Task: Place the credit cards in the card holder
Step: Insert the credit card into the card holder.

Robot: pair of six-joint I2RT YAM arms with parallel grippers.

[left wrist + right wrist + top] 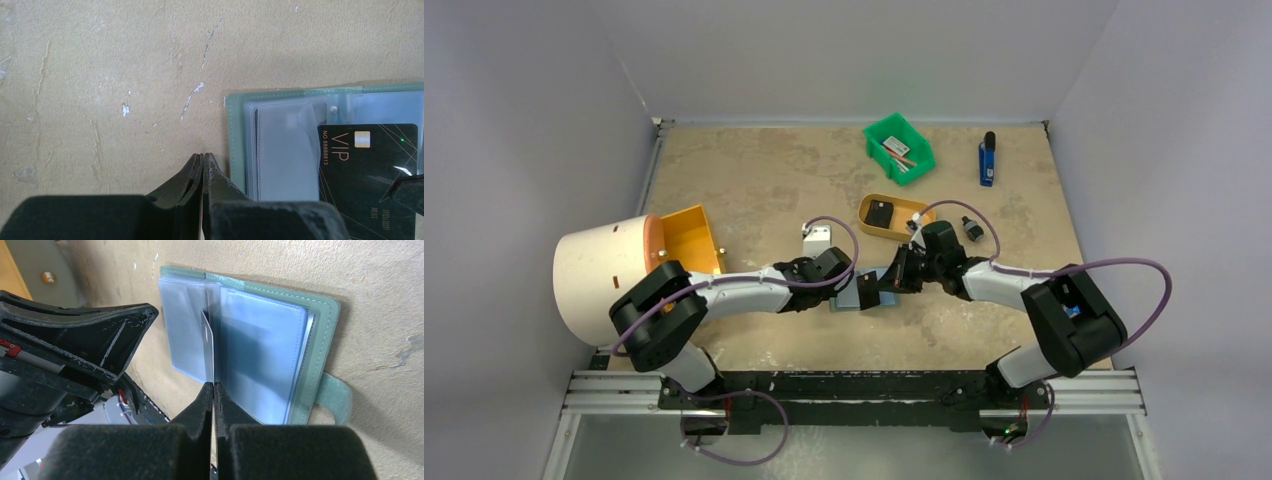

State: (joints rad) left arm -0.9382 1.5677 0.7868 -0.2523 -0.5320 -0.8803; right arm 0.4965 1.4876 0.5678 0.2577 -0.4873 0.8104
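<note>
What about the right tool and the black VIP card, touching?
Touching. The right wrist view shows the right tool clamped shut on the black VIP card, no gap.

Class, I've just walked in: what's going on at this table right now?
The right claw is shut on a black card and holds it against the clear pockets of the open card holder. Most of the card shows outside the pockets. The left claw is shut and empty, low beside the holder's edge.

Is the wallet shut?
No, the wallet lies open, with its clear inside showing.
</note>
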